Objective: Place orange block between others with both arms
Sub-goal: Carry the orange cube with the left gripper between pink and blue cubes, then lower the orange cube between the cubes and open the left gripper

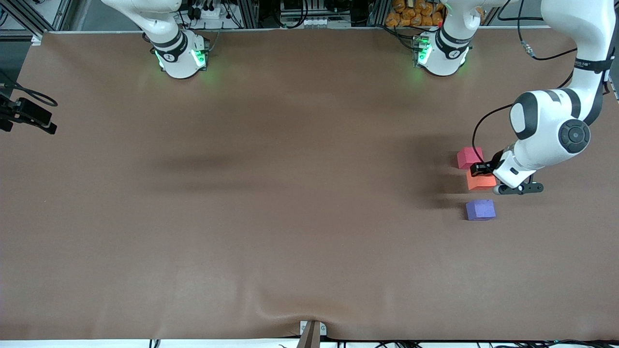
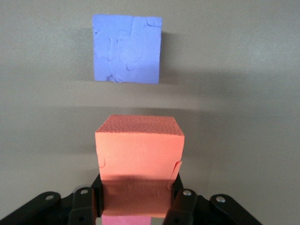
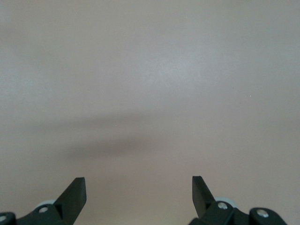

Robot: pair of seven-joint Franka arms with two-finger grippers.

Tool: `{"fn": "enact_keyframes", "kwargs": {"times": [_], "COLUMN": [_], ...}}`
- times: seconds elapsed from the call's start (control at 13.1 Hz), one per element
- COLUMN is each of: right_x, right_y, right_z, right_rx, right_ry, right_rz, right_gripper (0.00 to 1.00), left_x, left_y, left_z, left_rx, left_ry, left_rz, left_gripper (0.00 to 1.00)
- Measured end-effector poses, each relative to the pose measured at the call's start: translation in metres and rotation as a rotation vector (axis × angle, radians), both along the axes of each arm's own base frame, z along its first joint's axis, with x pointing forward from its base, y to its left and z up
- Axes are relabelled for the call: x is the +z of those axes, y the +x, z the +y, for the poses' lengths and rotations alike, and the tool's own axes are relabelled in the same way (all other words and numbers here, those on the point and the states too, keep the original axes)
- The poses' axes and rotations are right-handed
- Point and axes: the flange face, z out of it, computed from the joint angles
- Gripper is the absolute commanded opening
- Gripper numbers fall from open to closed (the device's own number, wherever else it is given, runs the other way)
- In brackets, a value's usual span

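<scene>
Nearest the front camera, toward the left arm's end of the counter (image 1: 271,193), lies the purple block (image 1: 480,210). Just farther from the camera, with a gap of bare counter between, is the orange block (image 1: 479,181), and farther again the pink block (image 1: 469,157). The three make a short row, with the orange block between the other two.

The left gripper (image 1: 483,170) is down at the orange block, its fingers clamped on the block's sides. The front view shows only the block's top and the black gripper across its edge. The left wrist view shows the hold itself: one finger (image 2: 99,194) pressed against each lower side of the orange block (image 2: 138,157). There the purple block (image 2: 127,48) stands apart, its top marked with puzzle-like seams, and a strip of the pink block (image 2: 124,221) shows under the orange one, between the fingers.

The right gripper (image 3: 138,192) is at the left edge of the front view. Its wrist view shows it too, waiting over bare counter (image 3: 150,84) with its fingers (image 3: 75,193) wide apart and holding nothing.
</scene>
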Motion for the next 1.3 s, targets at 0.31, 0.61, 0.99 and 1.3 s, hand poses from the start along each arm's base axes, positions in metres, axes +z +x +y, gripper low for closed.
{"fn": "enact_keyframes", "kwargs": {"times": [0.31, 0.61, 0.99, 1.3], "right_x": [-0.001, -0.001, -0.001, -0.001], "right_y": [-0.001, -0.001, -0.001, -0.001], "right_z": [0.0, 0.0, 0.0, 0.0], "right_rx": [0.0, 0.0, 0.0, 0.0], "right_ry": [0.001, 0.001, 0.001, 0.001], "right_rz": [0.01, 0.013, 0.013, 0.013], "right_gripper": [1.0, 1.0, 1.0, 1.0], "left_x": [-0.006, -0.021, -0.033, -0.039], "left_y": [-0.002, -0.001, -0.003, -0.003], "left_z": [0.0, 0.002, 0.019, 0.021], "left_rx": [0.0, 0.002, -0.012, -0.018], "left_ry": [0.002, 0.005, 0.002, 0.002], "left_rz": [-0.016, -0.021, -0.009, -0.01], "left_gripper": [0.22, 0.23, 0.23, 0.25]}}
